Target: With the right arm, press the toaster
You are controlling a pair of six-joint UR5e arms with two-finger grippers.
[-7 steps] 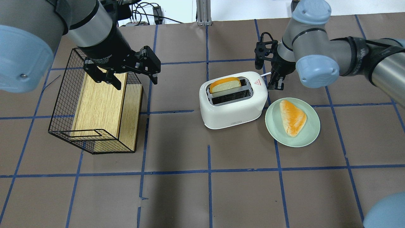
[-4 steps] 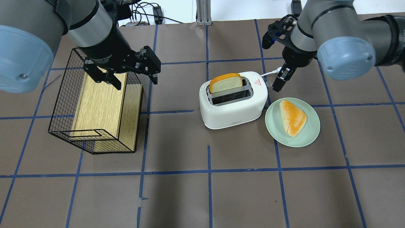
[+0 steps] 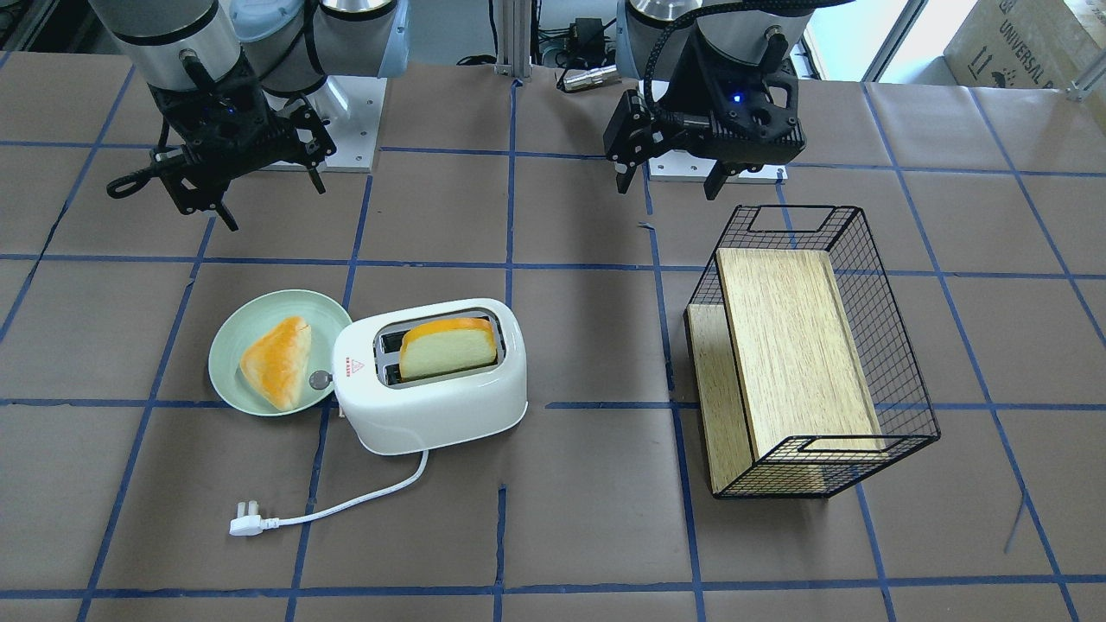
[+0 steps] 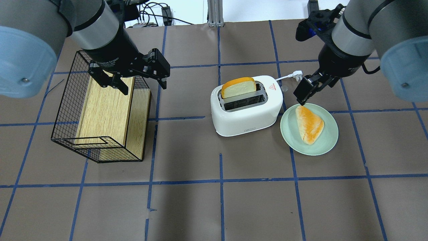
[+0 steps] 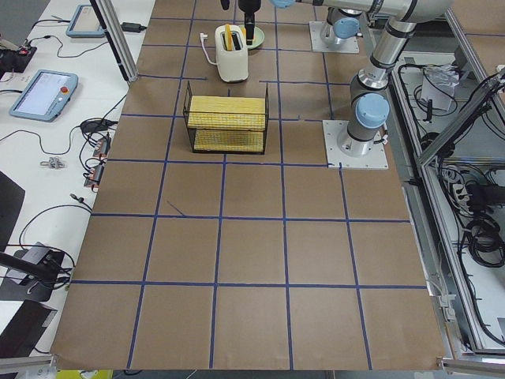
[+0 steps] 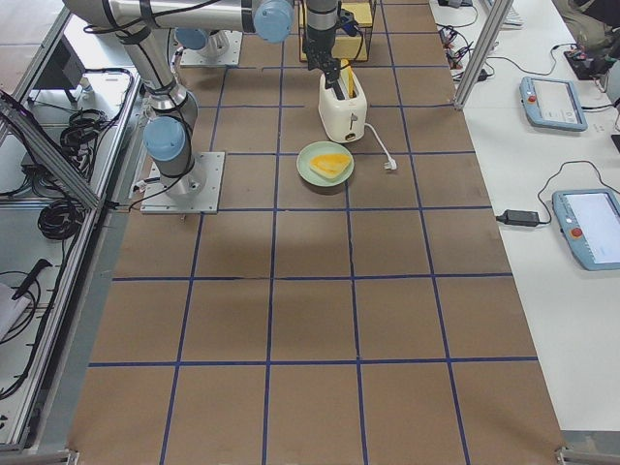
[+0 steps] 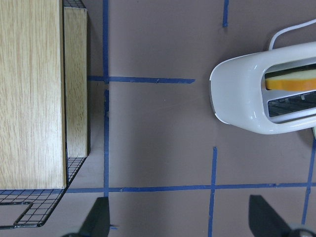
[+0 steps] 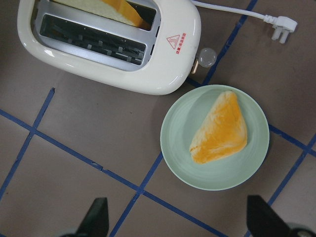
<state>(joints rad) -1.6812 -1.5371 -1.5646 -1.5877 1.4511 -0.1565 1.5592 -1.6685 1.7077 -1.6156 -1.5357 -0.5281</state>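
Observation:
The white toaster (image 4: 247, 113) stands mid-table with a bread slice (image 4: 238, 87) sticking up from its far slot. It also shows in the front view (image 3: 449, 406) and the right wrist view (image 8: 148, 74). Its grey lever knob (image 8: 206, 57) is at the end facing the plate, and its cord ends in a plug (image 4: 297, 75). My right gripper (image 4: 306, 90) is open and empty. It hangs in the air to the right of the knob, clear of the toaster, over the plate's edge. My left gripper (image 4: 143, 85) is open and empty above the basket's corner.
A pale green plate (image 4: 331, 140) with a triangular bread piece (image 4: 309, 124) lies right beside the toaster's lever end. A black wire basket (image 4: 63, 110) holding a wooden box (image 4: 103, 110) stands at the left. The cord trails on the far side of the toaster.
My right gripper has lifted off the toaster's lever end and moved up and to the right. The bread slice stands higher in the slot than a second ago. The left arm has not moved.

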